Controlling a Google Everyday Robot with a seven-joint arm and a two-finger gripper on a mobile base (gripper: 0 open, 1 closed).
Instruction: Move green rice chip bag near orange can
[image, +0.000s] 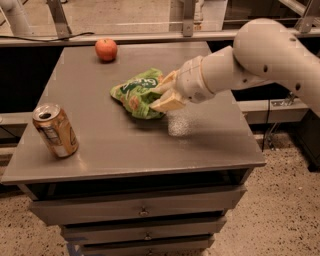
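The green rice chip bag (136, 93) is crumpled and hangs just above the middle of the grey table, held by its right end. My gripper (161, 93) comes in from the right on a white arm and is shut on the bag's right end, with tan fingers (167, 103) above and below the foil. The orange can (55, 130) stands upright, slightly tilted, near the table's front left corner. A stretch of bare tabletop separates the bag from the can.
A red-orange apple (106, 49) sits at the back left of the grey table (200, 145). Drawers lie below the table's front edge. A metal railing runs behind the table. Speckled floor lies to the right.
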